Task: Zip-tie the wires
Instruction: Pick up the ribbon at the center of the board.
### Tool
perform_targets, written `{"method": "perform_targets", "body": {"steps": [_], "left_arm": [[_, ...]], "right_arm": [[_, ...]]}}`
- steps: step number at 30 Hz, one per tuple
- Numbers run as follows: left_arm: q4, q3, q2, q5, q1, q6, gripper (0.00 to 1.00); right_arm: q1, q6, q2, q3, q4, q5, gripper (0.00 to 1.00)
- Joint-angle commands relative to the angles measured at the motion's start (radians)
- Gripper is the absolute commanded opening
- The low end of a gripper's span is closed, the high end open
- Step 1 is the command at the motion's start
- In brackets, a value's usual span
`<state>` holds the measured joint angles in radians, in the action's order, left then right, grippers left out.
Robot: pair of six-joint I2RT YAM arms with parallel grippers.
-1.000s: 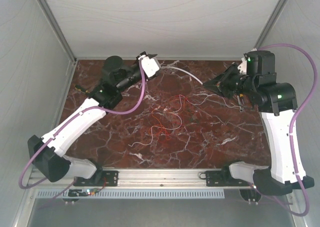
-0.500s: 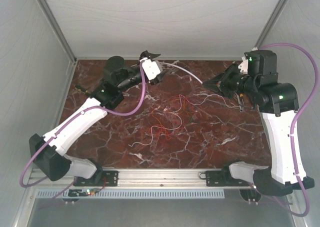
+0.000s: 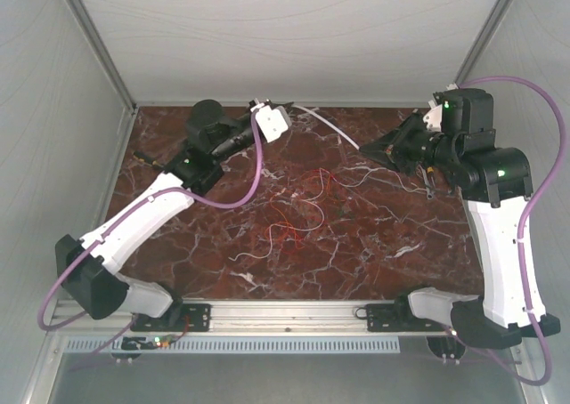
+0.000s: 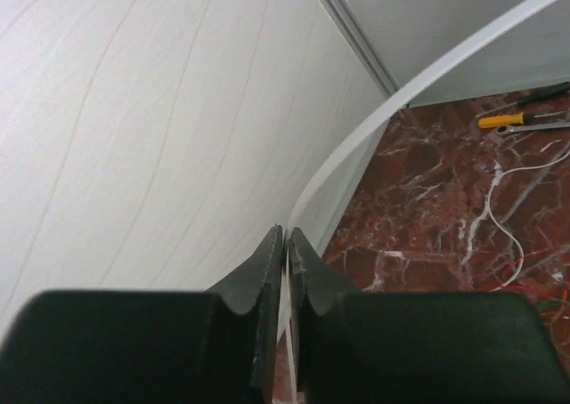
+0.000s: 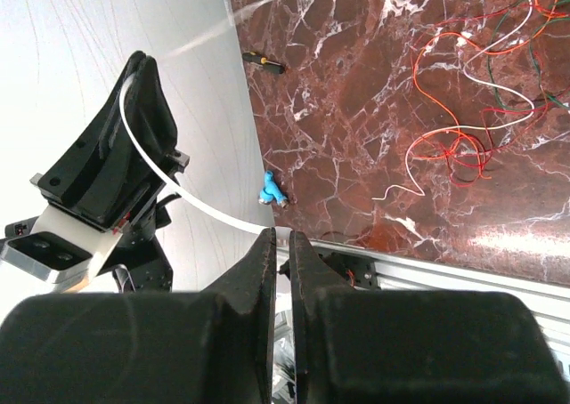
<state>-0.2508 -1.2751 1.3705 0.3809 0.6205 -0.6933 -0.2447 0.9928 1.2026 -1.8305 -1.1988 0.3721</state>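
- Left gripper (image 4: pixel 286 237): jaws pressed together, pinching one end of the zip tie (image 4: pixel 427 72).
- Right gripper (image 5: pixel 278 238) is clamped tight too, nipping the other end.
- The strip bows between them over the table's (image 3: pixel 401 244) far side.
- The wires (image 3: pixel 303 204) lie loose mid-table, untouched.

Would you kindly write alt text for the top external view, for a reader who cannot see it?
The left gripper and right gripper each pinch one end of the zip tie, arched over the far side of the table. Loose red and white wires lie mid-table.
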Motion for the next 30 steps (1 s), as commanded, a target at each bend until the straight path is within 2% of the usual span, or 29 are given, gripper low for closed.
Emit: {"method": "perform_targets", "body": {"steps": [1,5,8,10,13,14,17,19,21,25,30], "left_arm": [[-0.117,-0.029,0.029,0.011,0.01,0.006,0.0],[-0.118,-0.031,0.033,0.041,0.013,0.077,0.0],[-0.189,-0.026,0.027,-0.012,0.013,0.246,0.0],[-0.28,-0.003,0.009,-0.044,0.012,0.404,0.0],[-0.397,0.038,-0.018,-0.083,0.012,0.627,0.0],[-0.422,0.049,-0.026,-0.088,0.012,0.675,0.0],[-0.475,0.105,-0.056,-0.126,0.012,0.754,0.0],[-0.48,0.133,-0.074,-0.163,0.012,0.75,0.0],[-0.482,0.154,-0.09,-0.205,0.012,0.739,0.0],[-0.462,0.168,-0.112,-0.273,0.01,0.769,0.0],[-0.412,0.189,-0.145,-0.331,0.008,0.839,0.0]], "right_arm": [[-0.008,0.007,-0.007,-0.029,0.024,0.023,0.0],[-0.008,0.006,-0.014,-0.025,0.049,0.024,0.0],[-0.009,-0.018,-0.038,0.005,0.136,0.012,0.0],[-0.008,-0.047,-0.079,0.062,0.234,-0.017,0.11],[-0.006,-0.081,-0.15,0.201,0.407,-0.045,0.17],[-0.006,-0.086,-0.169,0.237,0.452,-0.046,0.24],[-0.005,-0.113,-0.212,0.326,0.549,-0.047,0.73],[-0.002,-0.14,-0.244,0.39,0.617,-0.049,0.93],[-0.002,-0.188,-0.287,0.469,0.701,-0.05,0.98],[0.009,-0.279,-0.387,0.666,0.891,-0.054,0.98],[0.047,-0.263,-0.495,0.839,1.037,-0.052,0.98]]}}
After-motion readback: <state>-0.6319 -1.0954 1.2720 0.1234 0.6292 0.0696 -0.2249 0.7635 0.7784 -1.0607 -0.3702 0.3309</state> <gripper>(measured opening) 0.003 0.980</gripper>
